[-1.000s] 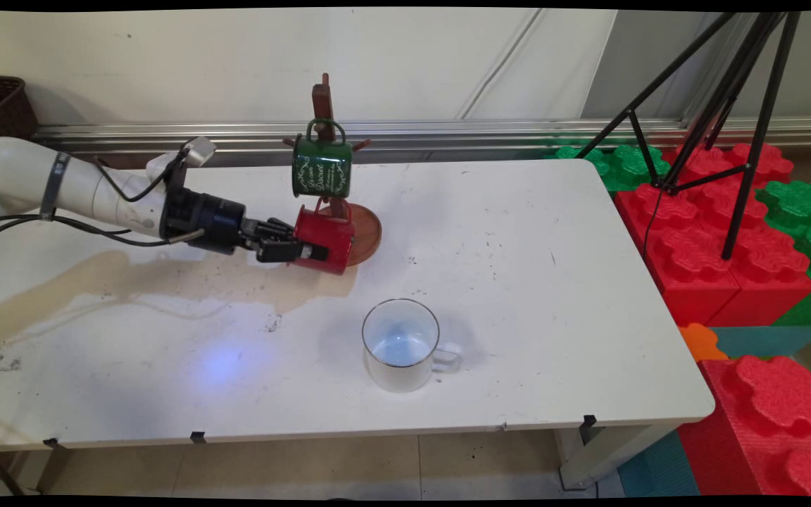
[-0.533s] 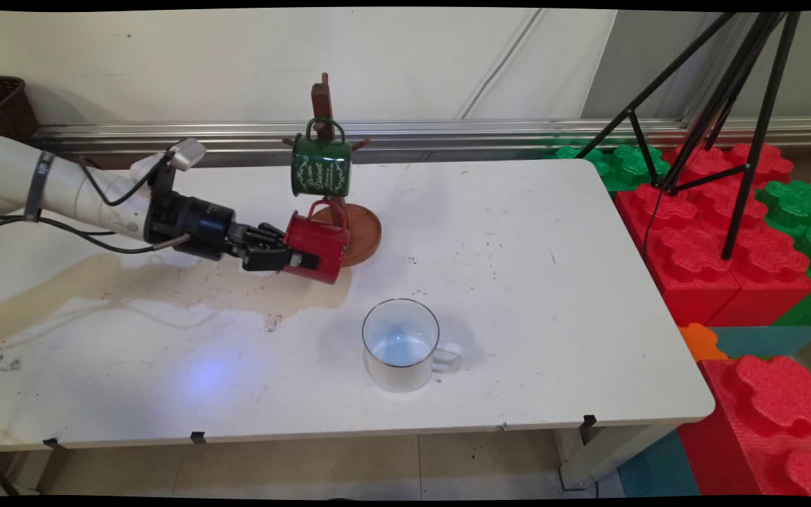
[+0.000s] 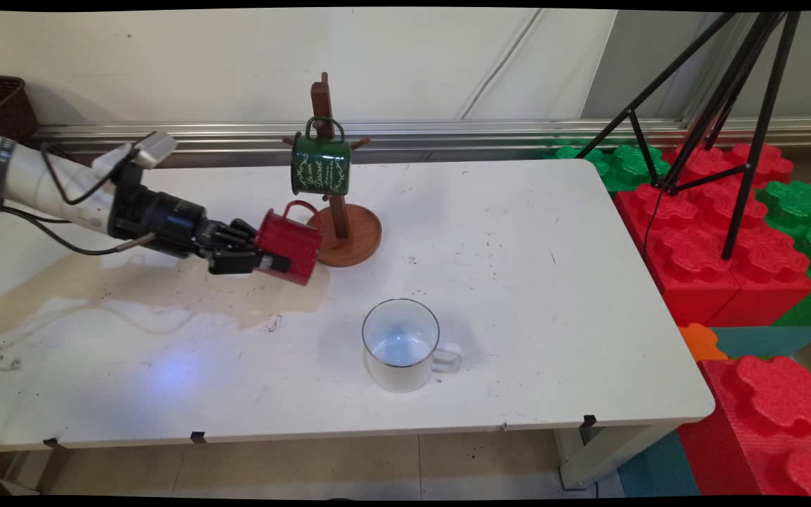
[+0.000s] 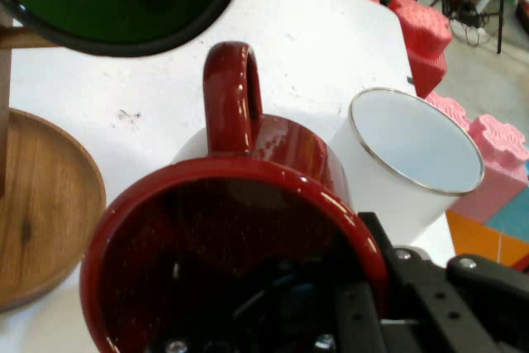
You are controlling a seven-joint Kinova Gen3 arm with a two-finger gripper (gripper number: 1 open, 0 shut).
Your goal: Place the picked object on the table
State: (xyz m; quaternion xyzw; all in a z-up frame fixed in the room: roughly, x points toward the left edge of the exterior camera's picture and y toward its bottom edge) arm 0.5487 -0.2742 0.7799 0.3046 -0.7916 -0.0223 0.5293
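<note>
pincer (image 3: pixel 275 262) is clamping the red mug's (image 3: pixel 291 238) rim, holding it beside the wooden mug stand (image 3: pixel 344 232).

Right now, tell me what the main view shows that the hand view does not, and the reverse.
Only the main view shows the whole mug tree and the arm.

Only the hand view shows the red mug's dark inside, with one finger of the end effector in it.

Both show the red mug held, the green mug hanging, the white mug upright, and the red blocks.
</note>
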